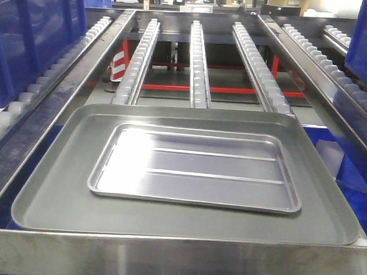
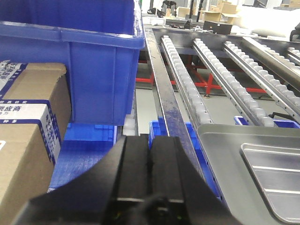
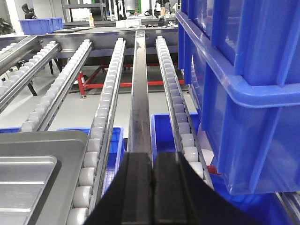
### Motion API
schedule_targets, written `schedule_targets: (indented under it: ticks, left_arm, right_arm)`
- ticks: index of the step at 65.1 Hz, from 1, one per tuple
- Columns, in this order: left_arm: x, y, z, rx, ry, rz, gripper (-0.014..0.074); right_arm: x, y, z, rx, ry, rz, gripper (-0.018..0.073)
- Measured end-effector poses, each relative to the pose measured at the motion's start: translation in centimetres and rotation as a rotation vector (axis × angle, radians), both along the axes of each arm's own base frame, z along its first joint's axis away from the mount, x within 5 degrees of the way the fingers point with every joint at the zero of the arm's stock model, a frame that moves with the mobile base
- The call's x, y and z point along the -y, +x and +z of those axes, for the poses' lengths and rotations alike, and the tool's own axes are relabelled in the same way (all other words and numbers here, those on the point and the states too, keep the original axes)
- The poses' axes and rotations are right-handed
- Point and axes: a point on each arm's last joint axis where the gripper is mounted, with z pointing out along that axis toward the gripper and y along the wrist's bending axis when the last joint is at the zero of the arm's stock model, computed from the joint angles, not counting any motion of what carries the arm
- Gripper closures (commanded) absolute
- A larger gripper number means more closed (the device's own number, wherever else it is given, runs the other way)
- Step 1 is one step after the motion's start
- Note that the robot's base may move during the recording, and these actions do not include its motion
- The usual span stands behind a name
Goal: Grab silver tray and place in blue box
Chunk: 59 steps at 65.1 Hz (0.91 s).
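Silver tray [image 1: 197,169] sits right of left fingers [image 2: 133,173], left of right fingers [image 3: 138,187] — both pairs closed, empty.

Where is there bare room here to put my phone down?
On the grey tray, the bare floor ringing the silver tray, thinnest at the far side. Beyond, only roller rails with open gaps; blue crates crowd both sides.

**Factory or warehouse conveyor line**

Long roller tracks [image 1: 199,63] between steel rails [image 3: 139,93] run straight ahead of the left jaws and the right jaws. A red steel frame [image 3: 117,84] carries them over a grey floor [image 3: 65,110]. A deep blue crate [image 2: 93,70] stands ahead-left of the left jaws, with cardboard cartons [image 2: 28,122] to their left. Far ahead, blurred, are what may be stacked goods [image 2: 220,11].
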Motion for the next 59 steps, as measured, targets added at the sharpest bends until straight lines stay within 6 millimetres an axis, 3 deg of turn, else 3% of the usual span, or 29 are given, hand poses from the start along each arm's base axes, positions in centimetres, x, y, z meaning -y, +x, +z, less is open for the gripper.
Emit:
schedule_targets:
  ticks: [59]
  left_arm:
    - [-0.09, -0.07, 0.79, 0.087, -0.014, 0.009, 0.0701]
  right_arm:
    - [0.02, -0.02, 0.38, 0.042, 0.000, -0.002, 0.0503]
